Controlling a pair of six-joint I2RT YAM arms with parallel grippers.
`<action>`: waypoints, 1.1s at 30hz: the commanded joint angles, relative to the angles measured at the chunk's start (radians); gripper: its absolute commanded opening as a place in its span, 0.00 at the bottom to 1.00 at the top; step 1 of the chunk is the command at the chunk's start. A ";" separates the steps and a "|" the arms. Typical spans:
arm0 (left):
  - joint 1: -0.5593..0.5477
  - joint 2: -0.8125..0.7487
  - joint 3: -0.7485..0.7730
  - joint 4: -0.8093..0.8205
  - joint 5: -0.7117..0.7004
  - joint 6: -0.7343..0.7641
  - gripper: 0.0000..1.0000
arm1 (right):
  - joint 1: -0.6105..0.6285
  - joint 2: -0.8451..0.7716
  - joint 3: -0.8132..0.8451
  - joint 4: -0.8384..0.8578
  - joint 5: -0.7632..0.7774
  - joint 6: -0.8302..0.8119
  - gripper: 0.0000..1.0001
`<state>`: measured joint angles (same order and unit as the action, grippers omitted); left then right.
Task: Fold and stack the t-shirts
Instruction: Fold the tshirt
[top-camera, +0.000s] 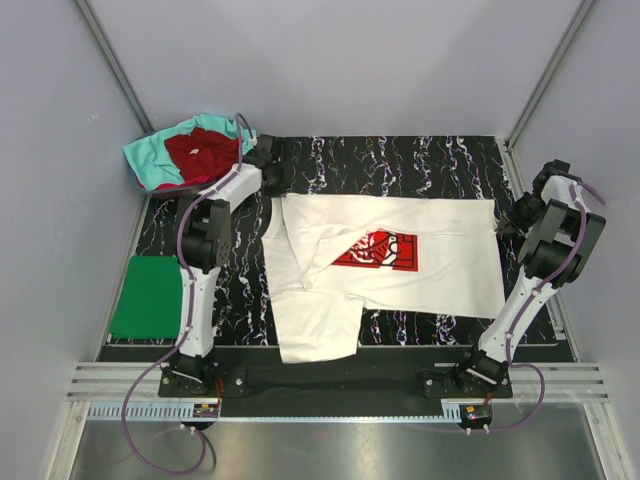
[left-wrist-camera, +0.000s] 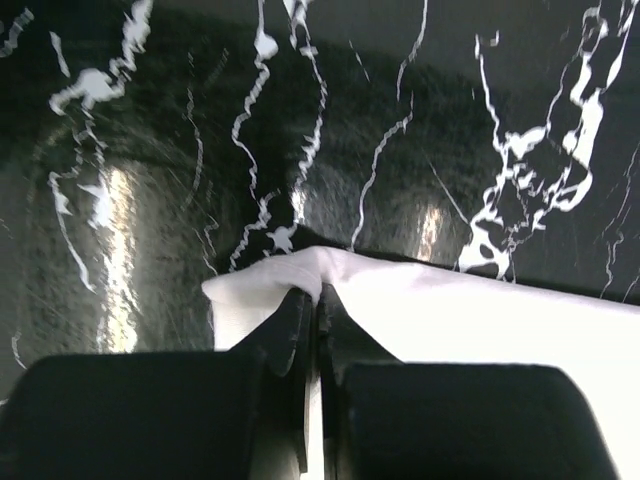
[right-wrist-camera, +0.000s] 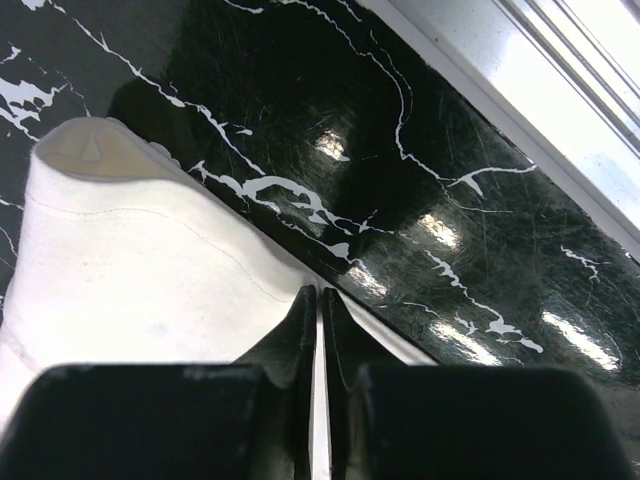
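Spread, partly folded, on the black white-veined marble table (top-camera: 400, 160): white t-shirt with a red rectangular chest print (top-camera: 440, 270). The left gripper (left-wrist-camera: 318, 295) is pinched together on its far-left corner, and the right gripper (right-wrist-camera: 320, 295) is clamped on its right edge. A folded green t-shirt (top-camera: 148, 297) lies at the left edge. The teal and dark red t-shirts (top-camera: 190, 150) are heaped at the far left.

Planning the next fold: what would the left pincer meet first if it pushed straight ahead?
The left pincer is shut on the white t-shirt; just beyond its edge, probably the black marbled table.
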<state>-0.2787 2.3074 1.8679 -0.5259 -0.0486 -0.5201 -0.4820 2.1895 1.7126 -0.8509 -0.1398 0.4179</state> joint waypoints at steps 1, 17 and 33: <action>0.041 -0.043 0.048 0.087 0.001 0.012 0.00 | -0.012 0.007 0.041 0.001 0.042 -0.025 0.00; 0.035 -0.192 -0.152 0.061 0.101 0.035 0.54 | -0.012 0.018 0.053 0.006 0.085 -0.057 0.00; -0.252 -0.643 -0.702 0.057 0.190 0.095 0.56 | -0.012 0.009 0.030 0.026 0.031 -0.033 0.00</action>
<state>-0.4992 1.6592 1.1893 -0.4648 0.1249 -0.4568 -0.4820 2.2009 1.7302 -0.8589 -0.0998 0.3809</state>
